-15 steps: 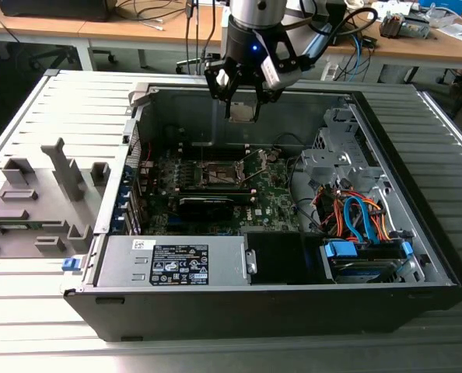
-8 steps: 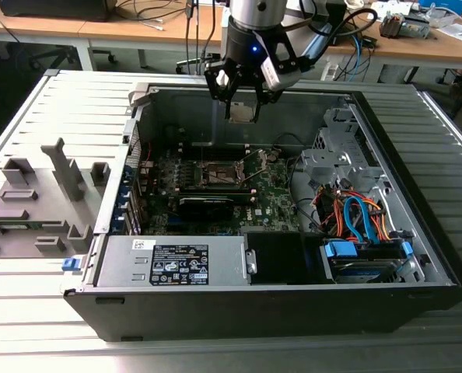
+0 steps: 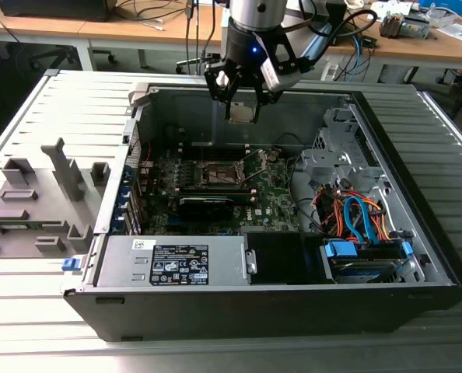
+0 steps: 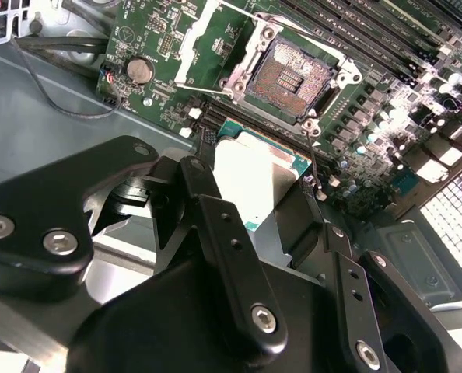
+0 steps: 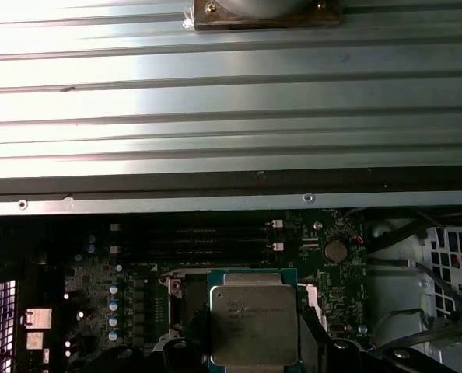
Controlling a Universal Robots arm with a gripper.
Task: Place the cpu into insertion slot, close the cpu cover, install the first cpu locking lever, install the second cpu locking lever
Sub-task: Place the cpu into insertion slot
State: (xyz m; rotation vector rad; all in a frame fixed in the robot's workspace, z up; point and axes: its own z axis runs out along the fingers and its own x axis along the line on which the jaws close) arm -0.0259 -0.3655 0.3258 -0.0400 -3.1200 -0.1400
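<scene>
My pincer holds the cpu flat by two sides, high over the open computer case. The insertion slot lies below it, well apart, near the middle of the green board. The cpu cover stands open. I count one cpu, one slot and one cover.

I can't read any text here: white label on the power supply and faint print on the cpu top are both illegible.
</scene>
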